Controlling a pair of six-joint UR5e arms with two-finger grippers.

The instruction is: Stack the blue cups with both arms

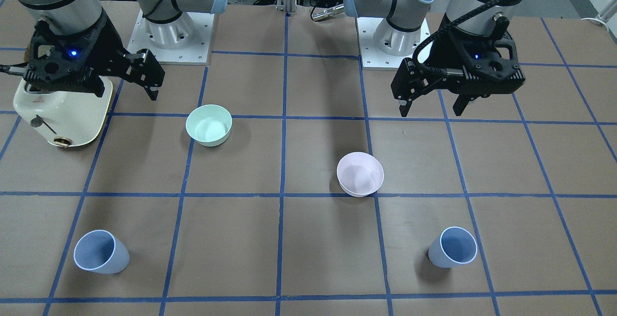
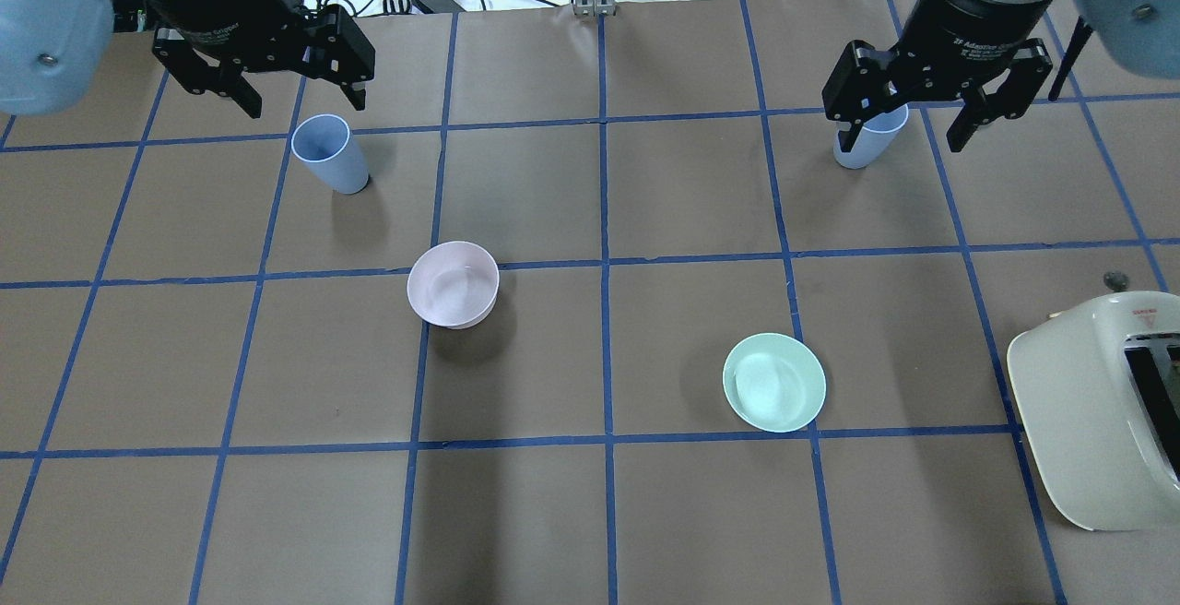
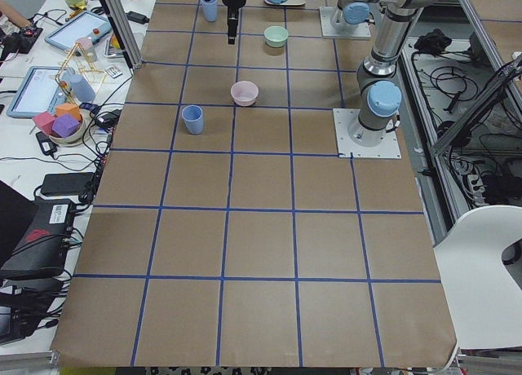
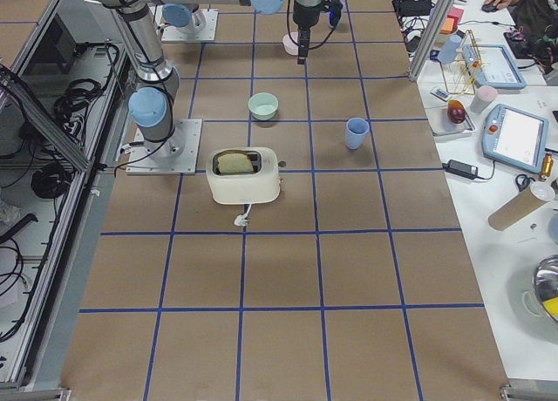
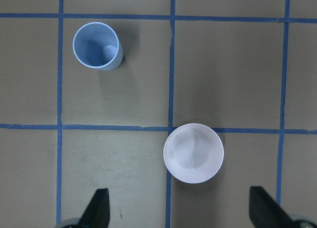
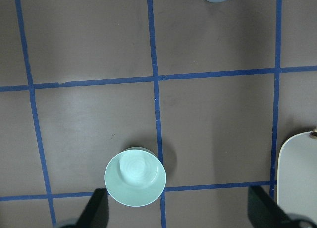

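Black end effectors (image 2: 302, 102) (image 2: 905, 139) fully spread, empty

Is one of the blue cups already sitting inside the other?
No, one blue cup and the second blue cup stand far apart, both empty.

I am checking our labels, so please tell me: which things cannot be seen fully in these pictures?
One blue cup: in the overhead view the right gripper covers part of it; in the right wrist view the top edge cuts it.
Toaster: in the front-facing view the right gripper hides its top; overhead, the right edge cuts it.
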